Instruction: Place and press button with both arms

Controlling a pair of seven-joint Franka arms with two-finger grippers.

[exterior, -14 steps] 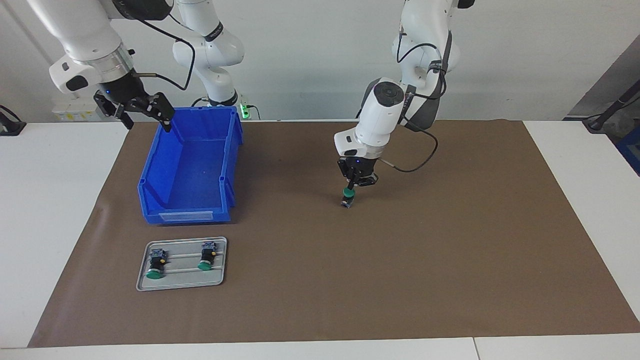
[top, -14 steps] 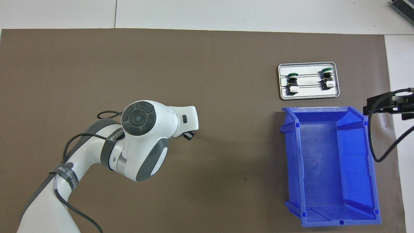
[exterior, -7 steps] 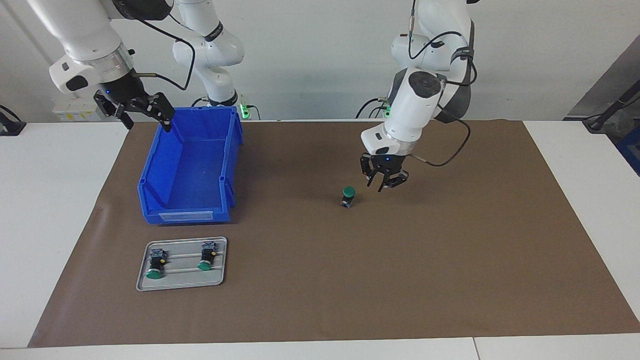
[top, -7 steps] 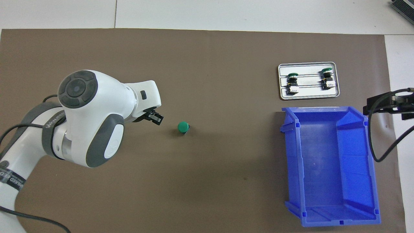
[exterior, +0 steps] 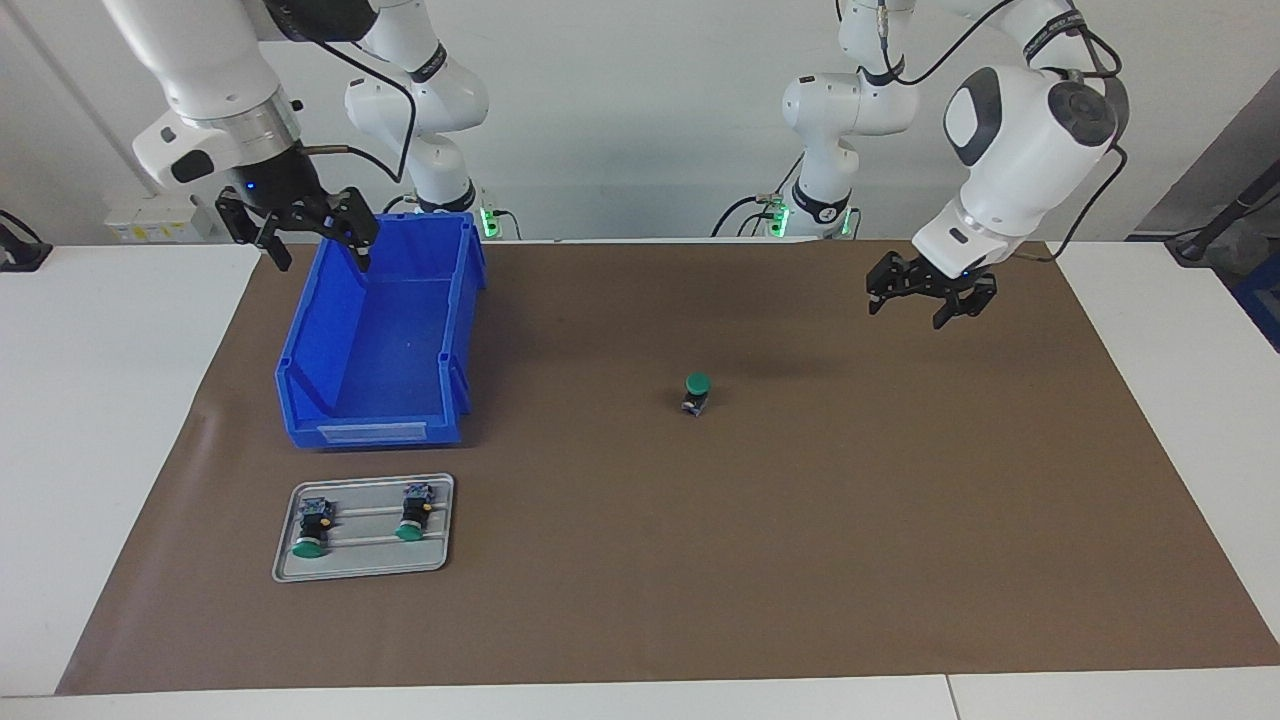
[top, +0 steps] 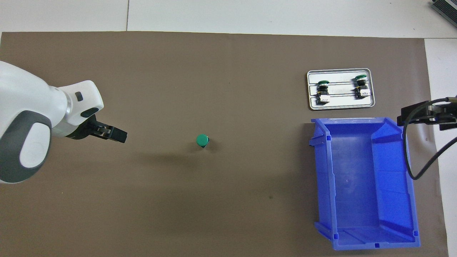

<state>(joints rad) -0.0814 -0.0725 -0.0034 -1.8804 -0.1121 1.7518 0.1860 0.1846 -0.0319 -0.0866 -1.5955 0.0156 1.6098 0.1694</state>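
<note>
The button stands upright on the brown mat near the table's middle, green cap up, with nothing touching it. My left gripper hangs open and empty in the air over bare mat, well off toward the left arm's end of the table from the button. My right gripper hangs open and empty above the rim of the blue bin.
A metal tray lies on the mat just farther from the robots than the bin, holding two more green-capped buttons lying on their sides. The bin has nothing in it. White table surface borders the mat.
My left gripper opened and let go of the button, then rose and swung away toward the left arm's end. The button stays standing. My right gripper shifted slightly over the bin.
</note>
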